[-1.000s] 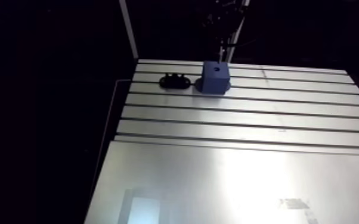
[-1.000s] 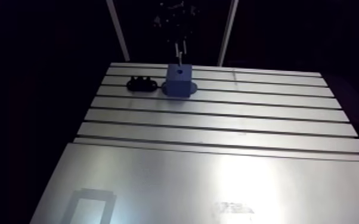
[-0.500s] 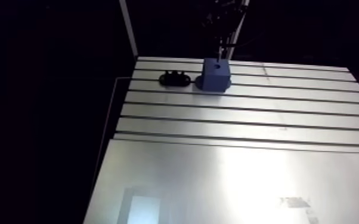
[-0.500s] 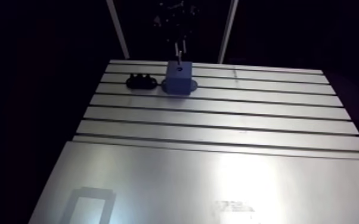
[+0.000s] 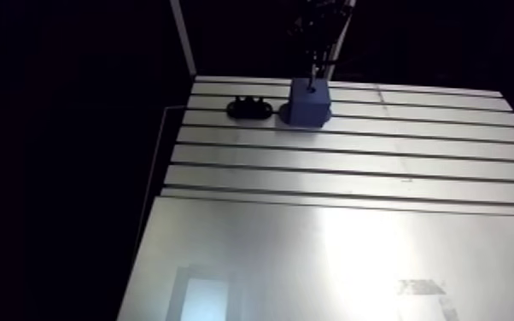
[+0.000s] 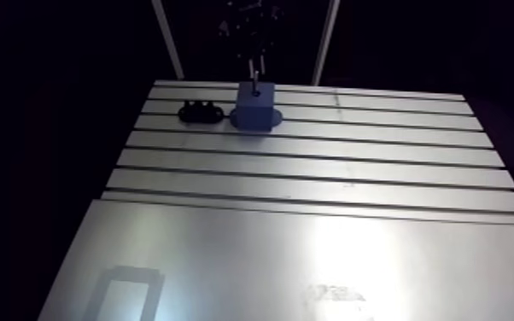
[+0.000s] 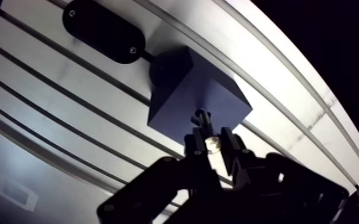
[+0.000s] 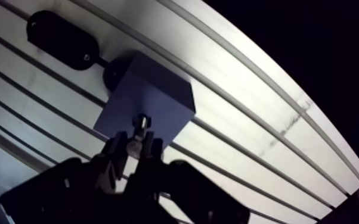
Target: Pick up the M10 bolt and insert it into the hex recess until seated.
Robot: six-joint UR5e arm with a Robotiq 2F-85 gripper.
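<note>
M10 bolt [image 7: 202, 118]: short, silvery metal, carried rather than lying loose.

Slotted aluminium worktop [image 5: 354, 171]: long grooves across the far half, plain sheet on the near half.

Black two-fingered gripper [image 7: 212, 142]: straight above the block. The jaws are close together and clamped on the bolt.

Square-sided blue block [image 7: 188, 89]: stands at the far grooves on a dark round foot [image 8: 113, 72].

Black oval holder [image 5: 249, 108]: a small screw at each end, lying flat just beside the block's foot.

Recess [image 6: 256, 86]: a small dark hole in the block's top face.

Against the earlier frames, the gripper has come down. The bolt's lower end hung clear above the top face then. In the arm view it now meets the hole, though I cannot tell how far in it goes. The block and holder keep their places. The whole arm view has shifted with the camera.
</note>
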